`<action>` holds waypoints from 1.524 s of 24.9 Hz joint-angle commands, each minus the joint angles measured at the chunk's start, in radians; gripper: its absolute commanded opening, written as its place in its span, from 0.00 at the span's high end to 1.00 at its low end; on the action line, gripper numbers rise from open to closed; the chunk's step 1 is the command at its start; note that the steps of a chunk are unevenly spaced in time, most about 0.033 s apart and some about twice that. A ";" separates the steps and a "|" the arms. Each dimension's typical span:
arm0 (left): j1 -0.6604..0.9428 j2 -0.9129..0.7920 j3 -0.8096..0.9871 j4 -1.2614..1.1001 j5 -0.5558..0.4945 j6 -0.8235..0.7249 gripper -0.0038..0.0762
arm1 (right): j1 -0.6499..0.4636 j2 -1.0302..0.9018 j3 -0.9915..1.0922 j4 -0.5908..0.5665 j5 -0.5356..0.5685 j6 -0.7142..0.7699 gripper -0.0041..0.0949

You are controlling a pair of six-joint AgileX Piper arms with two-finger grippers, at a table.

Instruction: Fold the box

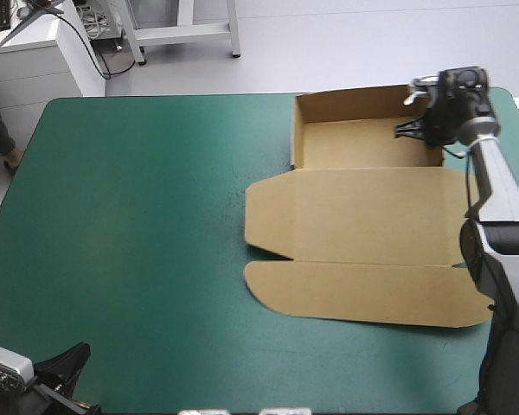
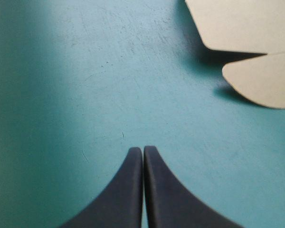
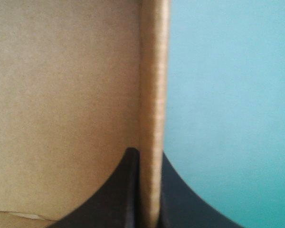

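The brown box lies at two o'clock, lid flat; right gripper pinches its side wall, likely to firm the tuck; left gripper, pressed together, parks clear at seven o'clock

Teal-green table cover, flat and smooth, with fine scratches and small dark specks in places.
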 commanded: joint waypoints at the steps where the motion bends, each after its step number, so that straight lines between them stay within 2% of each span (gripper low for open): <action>1: -0.005 0.000 -0.019 -0.006 -0.083 -0.009 0.96 | -0.137 -0.070 -0.043 -0.043 0.008 -0.013 0.98; 9: -0.005 0.000 -0.016 0.000 -0.131 -0.009 0.96 | -0.425 -0.053 -0.043 0.079 0.008 -0.013 0.98; 20: -0.005 0.000 -0.014 0.000 -0.129 -0.009 0.96 | -0.441 0.074 -0.041 0.070 0.008 -0.013 0.96; 23: -0.005 0.000 -0.014 0.000 -0.129 -0.009 0.96 | -0.441 0.074 -0.043 0.070 0.008 -0.020 0.86; 29: -0.005 0.000 -0.014 0.000 -0.129 -0.009 0.96 | -0.441 0.074 -0.043 0.092 0.008 -0.020 0.60; 34: -0.005 0.000 -0.014 0.000 -0.129 -0.009 0.96 | -0.441 0.052 -0.043 0.086 0.008 -0.031 0.33; 38: -0.005 0.000 -0.014 0.000 -0.129 -0.009 0.96 | -0.441 0.014 -0.045 0.049 0.008 -0.031 0.29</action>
